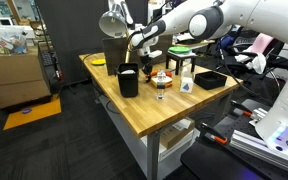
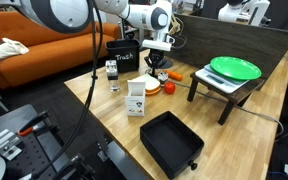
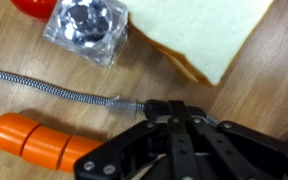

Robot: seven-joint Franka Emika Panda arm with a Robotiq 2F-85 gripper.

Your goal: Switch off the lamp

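Note:
The lamp (image 1: 112,21) has a pale dome shade on a thin arm and stands at the far end of the wooden table (image 1: 154,112); I cannot tell whether it is lit. My gripper (image 1: 150,50) hangs low over the table beside it and also shows in an exterior view (image 2: 156,62). In the wrist view the gripper (image 3: 173,112) has its fingers together, the tips right over a braided cable (image 3: 44,87) lying on the wood. I cannot tell whether the tips touch the cable.
An orange carrot-like toy (image 3: 32,143), a slice of bread (image 3: 196,34) and a faceted clear glass (image 3: 84,25) lie near the gripper. A black container (image 1: 129,80), a white box (image 2: 136,98), a black tray (image 2: 171,143) and a green plate (image 2: 234,68) on a stand are also on the table.

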